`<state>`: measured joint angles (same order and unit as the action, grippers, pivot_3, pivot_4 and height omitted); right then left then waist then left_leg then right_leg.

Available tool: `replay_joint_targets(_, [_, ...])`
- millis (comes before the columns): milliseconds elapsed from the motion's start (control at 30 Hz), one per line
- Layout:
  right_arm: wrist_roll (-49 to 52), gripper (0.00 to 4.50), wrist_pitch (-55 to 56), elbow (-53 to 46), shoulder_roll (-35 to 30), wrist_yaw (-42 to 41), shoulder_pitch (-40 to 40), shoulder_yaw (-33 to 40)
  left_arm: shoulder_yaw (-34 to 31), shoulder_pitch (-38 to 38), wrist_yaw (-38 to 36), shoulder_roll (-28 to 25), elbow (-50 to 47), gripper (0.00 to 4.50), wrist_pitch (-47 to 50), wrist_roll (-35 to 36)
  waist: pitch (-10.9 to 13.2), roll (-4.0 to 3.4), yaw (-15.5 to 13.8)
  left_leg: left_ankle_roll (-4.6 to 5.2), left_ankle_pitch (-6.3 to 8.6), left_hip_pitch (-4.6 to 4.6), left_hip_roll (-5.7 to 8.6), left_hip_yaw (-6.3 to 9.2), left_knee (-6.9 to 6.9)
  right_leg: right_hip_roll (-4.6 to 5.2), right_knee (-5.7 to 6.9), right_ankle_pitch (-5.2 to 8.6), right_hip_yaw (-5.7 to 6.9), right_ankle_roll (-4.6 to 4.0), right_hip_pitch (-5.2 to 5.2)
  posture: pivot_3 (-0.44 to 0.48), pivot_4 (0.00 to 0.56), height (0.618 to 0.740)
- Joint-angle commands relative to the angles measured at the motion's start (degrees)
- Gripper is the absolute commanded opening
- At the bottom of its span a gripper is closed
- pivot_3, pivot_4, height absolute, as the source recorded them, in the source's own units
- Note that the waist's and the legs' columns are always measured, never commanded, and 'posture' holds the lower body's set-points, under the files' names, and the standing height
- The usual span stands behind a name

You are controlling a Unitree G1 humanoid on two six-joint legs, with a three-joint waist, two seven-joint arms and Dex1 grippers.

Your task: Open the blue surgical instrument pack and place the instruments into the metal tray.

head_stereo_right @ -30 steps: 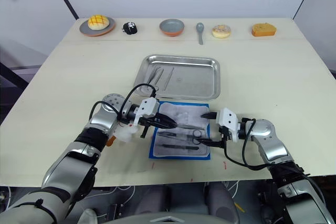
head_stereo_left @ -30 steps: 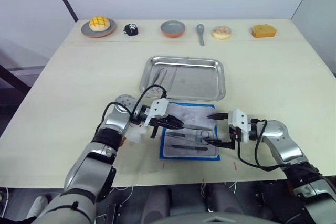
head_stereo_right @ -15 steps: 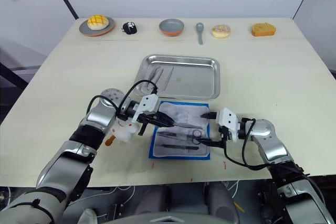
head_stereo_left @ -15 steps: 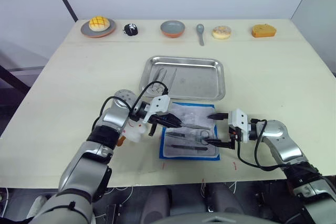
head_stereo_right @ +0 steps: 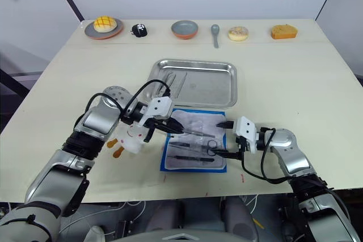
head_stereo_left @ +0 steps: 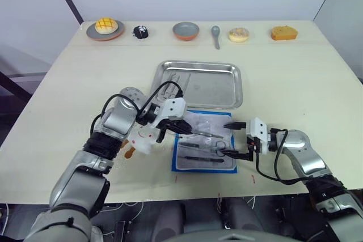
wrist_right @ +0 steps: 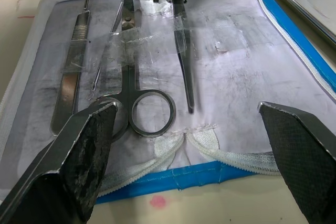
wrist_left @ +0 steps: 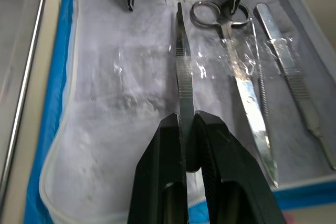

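You see a polished, reflective metal tray (head_stereo_left: 221, 86), a blue fabric pack (wrist_left: 58, 103) with matt whitish lining under glossy clear film, brushed steel instruments (wrist_left: 184, 72) and matt black gripper fingers (wrist_left: 223, 145).

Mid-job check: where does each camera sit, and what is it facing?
Eye views: head, looking down over table; both arms show.
Left wrist view: along the left gripper, shut on forceps over the blue surgical instrument pack.
Right wrist view: along the open right gripper, facing scissors.
Shared: both wrist views show the pack, scissors and forceps.
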<state>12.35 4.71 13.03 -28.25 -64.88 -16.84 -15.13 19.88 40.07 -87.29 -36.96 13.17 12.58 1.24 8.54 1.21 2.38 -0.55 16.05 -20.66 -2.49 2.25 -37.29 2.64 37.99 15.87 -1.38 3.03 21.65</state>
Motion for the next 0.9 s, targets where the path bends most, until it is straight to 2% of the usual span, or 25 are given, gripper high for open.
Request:
replay_joint_targets(33, [-5.2,4.5,-1.63,4.68,-0.25,0.06,2.21,-3.82,0.17,2.1,-0.94,-1.79,-4.48,0.05,3.54,0.31,0.0,0.0,0.0,0.0,0.0,0.0,0.0,0.01,0.0,0.0,0.0,0.0,0.0,0.0,0.0,0.0,0.15,0.732])
replay_joint_targets(167, [-5.27,4.5,-1.49,4.91,-0.05,0.11,2.06,-3.87,0.38,2.88,-1.91,-3.43,-6.54,0.05,6.58,1.04,0.0,0.0,0.03,0.0,0.0,0.0,0.0,0.0,0.0,0.0,0.0,0.0,0.0,0.0,0.0,0.0,0.15,0.732])
replay_joint_targets(467, [-5.48,4.5,-0.98,5.94,0.45,-0.09,1.51,-3.9,-0.79,3.6,-3.5,-7.54,-6.62,0.05,5.94,2.01,0.01,0.0,0.13,0.0,0.0,0.01,-0.01,0.0,0.0,-0.01,0.01,0.0,-0.01,0.0,0.01,0.0,0.15,0.732])
replay_joint_targets(767, [-5.65,4.5,-0.39,7.01,0.57,-0.58,0.81,-3.85,-2.81,3.03,-4.98,-13.74,-6.58,0.05,5.37,5.08,0.02,0.01,0.12,0.0,0.0,0.02,-0.01,0.0,0.0,-0.01,0.01,0.0,-0.01,-0.01,0.01,0.0,0.15,0.732])
replay_joint_targets(900, [-5.68,4.5,-0.21,7.3,0.57,-0.84,0.62,-3.86,-3.97,3.81,-5.21,-18.66,-7.57,0.05,7.05,9.91,0.03,0.02,0.18,0.0,0.0,0.02,-0.03,0.0,0.0,-0.02,0.02,0.0,-0.01,-0.01,0.02,0.0,0.15,0.732])
